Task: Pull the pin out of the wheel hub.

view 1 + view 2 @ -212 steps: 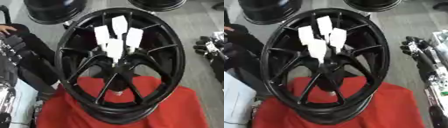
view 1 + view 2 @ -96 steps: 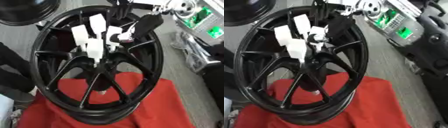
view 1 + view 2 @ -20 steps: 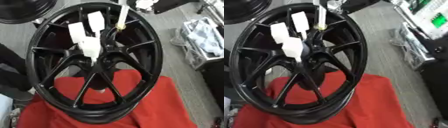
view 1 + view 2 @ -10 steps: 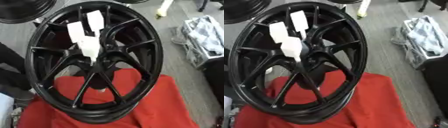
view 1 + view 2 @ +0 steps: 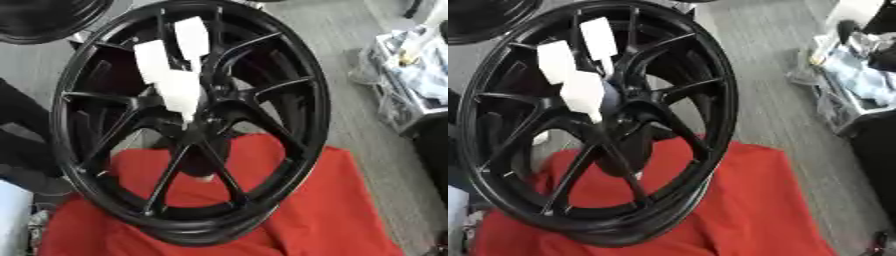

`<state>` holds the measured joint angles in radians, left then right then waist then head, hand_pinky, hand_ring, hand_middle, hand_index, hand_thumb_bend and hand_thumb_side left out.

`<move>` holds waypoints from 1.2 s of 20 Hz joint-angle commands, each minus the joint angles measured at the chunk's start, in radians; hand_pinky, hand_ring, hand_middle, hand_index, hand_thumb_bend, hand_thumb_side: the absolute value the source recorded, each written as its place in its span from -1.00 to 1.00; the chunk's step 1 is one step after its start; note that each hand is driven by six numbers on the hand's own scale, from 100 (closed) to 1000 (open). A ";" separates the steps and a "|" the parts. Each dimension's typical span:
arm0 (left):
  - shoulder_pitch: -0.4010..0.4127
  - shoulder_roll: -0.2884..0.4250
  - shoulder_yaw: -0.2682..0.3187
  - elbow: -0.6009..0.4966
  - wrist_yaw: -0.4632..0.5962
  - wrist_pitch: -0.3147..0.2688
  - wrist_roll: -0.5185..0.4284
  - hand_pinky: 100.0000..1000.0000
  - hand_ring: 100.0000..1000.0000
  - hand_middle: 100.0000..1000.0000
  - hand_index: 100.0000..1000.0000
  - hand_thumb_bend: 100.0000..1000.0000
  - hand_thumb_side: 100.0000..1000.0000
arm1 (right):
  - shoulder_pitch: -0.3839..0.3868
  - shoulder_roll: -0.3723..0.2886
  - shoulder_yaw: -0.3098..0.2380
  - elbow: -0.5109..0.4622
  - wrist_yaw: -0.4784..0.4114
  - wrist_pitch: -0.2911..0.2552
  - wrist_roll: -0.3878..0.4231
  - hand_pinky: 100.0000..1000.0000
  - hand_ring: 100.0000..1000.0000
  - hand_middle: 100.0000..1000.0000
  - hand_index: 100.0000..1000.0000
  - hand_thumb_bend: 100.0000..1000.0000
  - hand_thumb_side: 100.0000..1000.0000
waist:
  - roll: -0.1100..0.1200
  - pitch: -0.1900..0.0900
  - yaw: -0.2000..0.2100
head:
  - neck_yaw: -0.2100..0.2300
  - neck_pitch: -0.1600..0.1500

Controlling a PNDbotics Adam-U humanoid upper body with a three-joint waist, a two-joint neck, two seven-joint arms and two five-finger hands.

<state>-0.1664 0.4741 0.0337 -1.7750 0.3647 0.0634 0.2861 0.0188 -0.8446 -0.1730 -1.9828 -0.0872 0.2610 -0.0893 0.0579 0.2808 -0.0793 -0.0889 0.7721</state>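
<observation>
The black wheel (image 5: 297, 75) leans tilted on a red cloth (image 5: 332, 210). Three white pins stand in the hub (image 5: 206, 117): one at the top (image 5: 192, 36), one to its left (image 5: 152, 61), and one lower (image 5: 180, 96). In the right eye view a white piece (image 5: 854, 11) shows at the upper right corner beside a dark shape that may be my right hand (image 5: 883, 21); I cannot make out its grip. My left hand shows in neither view.
A bin with pale cloths (image 5: 418, 82) stands right of the wheel on grey floor (image 5: 350, 30). Another black rim (image 5: 44, 22) lies at the upper left. A dark mass (image 5: 17, 130) fills the left edge.
The white pin carried right of the wheel's top has gone further right, over the bin. Three pins stay in the hub. The view has shifted slightly.
</observation>
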 commanded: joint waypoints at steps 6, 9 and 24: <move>-0.005 0.014 0.015 -0.016 -0.002 -0.002 0.005 0.47 0.58 0.43 0.53 -0.96 0.68 | 0.058 0.070 -0.060 -0.017 0.123 0.066 0.019 0.71 0.66 0.49 0.70 -0.30 -1.00 | -0.003 -0.012 -0.003 | 0.004 -0.002; -0.005 0.013 0.015 -0.017 -0.002 -0.003 0.006 0.47 0.58 0.43 0.53 -0.96 0.68 | 0.062 0.085 -0.066 -0.017 0.115 0.085 0.008 0.70 0.64 0.48 0.68 -0.28 -1.00 | -0.003 -0.011 -0.003 | 0.005 -0.002; -0.034 -0.024 0.011 -0.018 -0.003 -0.004 0.003 0.47 0.58 0.42 0.53 -0.95 0.65 | -0.149 0.182 0.011 -0.010 -0.256 -0.110 -0.182 0.58 0.43 0.15 0.42 -1.00 -0.08 | 0.011 -0.019 0.014 | -0.004 -0.002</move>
<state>-0.1909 0.4374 0.0344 -1.7754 0.3647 0.0630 0.2896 -0.1209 -0.6571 -0.1633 -1.9822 -0.3216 0.1543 -0.2768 0.0730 0.2802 -0.0647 -0.0906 0.7721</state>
